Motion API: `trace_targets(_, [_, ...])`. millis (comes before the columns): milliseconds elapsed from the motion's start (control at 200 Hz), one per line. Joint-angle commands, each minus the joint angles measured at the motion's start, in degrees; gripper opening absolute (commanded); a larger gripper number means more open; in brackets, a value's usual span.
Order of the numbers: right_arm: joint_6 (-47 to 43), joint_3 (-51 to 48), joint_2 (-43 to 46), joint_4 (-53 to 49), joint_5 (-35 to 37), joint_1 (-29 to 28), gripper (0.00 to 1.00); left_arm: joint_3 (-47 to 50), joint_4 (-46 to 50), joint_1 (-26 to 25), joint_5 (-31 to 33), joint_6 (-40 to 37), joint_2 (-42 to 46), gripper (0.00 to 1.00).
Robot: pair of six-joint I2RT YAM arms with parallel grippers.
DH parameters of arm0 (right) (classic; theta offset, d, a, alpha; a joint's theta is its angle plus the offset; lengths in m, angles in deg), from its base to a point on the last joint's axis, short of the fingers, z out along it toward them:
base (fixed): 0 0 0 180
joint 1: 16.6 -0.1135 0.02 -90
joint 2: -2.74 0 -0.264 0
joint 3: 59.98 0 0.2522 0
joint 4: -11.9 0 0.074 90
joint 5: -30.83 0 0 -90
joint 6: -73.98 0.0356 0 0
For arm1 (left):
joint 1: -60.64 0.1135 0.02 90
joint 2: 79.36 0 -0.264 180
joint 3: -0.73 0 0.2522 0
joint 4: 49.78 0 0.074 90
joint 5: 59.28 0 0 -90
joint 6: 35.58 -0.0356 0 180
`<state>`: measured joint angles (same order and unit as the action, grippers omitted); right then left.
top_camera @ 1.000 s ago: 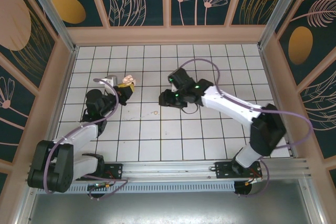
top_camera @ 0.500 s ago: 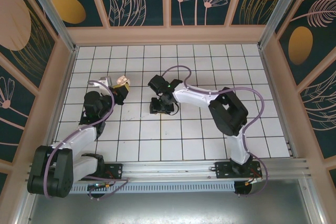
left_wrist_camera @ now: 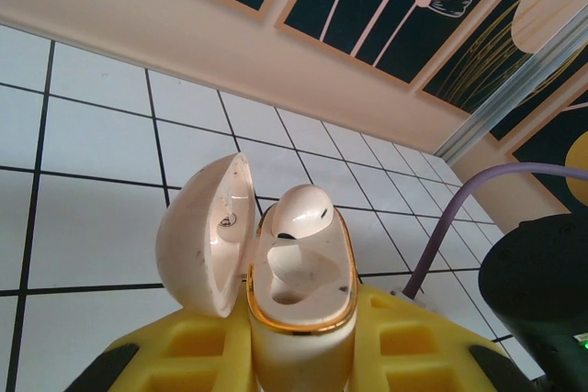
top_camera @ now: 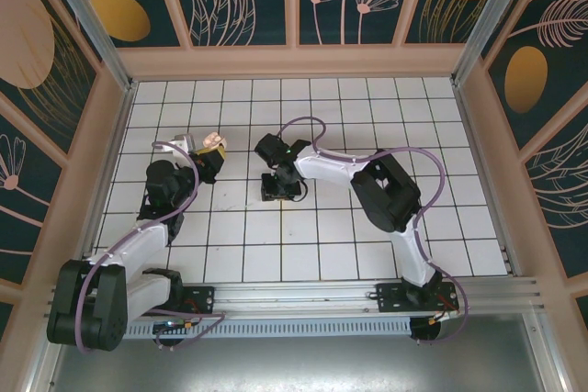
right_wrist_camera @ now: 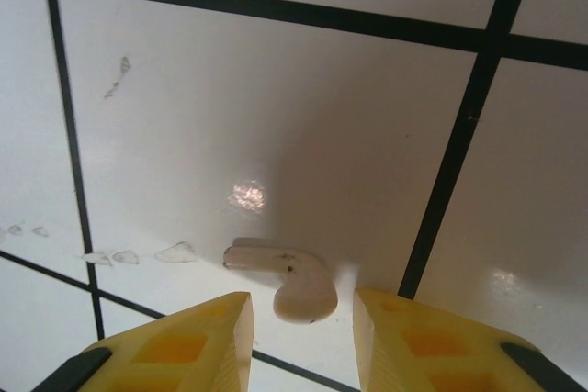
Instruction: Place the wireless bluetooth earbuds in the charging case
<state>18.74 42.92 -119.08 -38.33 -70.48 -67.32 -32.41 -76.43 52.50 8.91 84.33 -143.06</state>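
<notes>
My left gripper (top_camera: 209,155) is shut on the charging case (left_wrist_camera: 303,319), a pinkish-beige case with a gold rim, and holds it upright. Its lid (left_wrist_camera: 197,236) is swung open to the left. One earbud (left_wrist_camera: 301,216) sits in the far socket, and the near socket (left_wrist_camera: 292,274) is empty. From above, the case (top_camera: 214,141) is at the left of the tiled floor. A second earbud (right_wrist_camera: 296,284) lies on a white tile, stem pointing left. My right gripper (right_wrist_camera: 301,305) hangs low over it, open, a yellow finger on each side with a gap to the bud. From above, that gripper (top_camera: 278,192) is right of the case.
Wooden walls (top_camera: 294,61) enclose the white tiled floor (top_camera: 386,117). A metal rail (top_camera: 303,296) runs along the near edge. The right arm's dark body (left_wrist_camera: 542,291) and purple cable (left_wrist_camera: 459,218) lie close to the right of the case. Small scuffs (right_wrist_camera: 119,75) mark the tile.
My right arm swung left and came down over the loose earbud, and its jaws narrowed. My left gripper shifted slightly left, keeping the case.
</notes>
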Motion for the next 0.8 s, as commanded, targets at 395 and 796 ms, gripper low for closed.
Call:
trace_targets(395, [-4.88, 0.16, -0.27, -1.07, 4.43, 0.27, 0.24, 0.48, 0.21, 0.43, -0.23, -0.21, 1.83, 0.19])
trace_targets(796, [-16.26, -9.17, 9.26, -2.02, 3.64, 2.03, 0.22, 0.57, 0.9, 0.43, -1.09, -0.56, 2.0, 0.2])
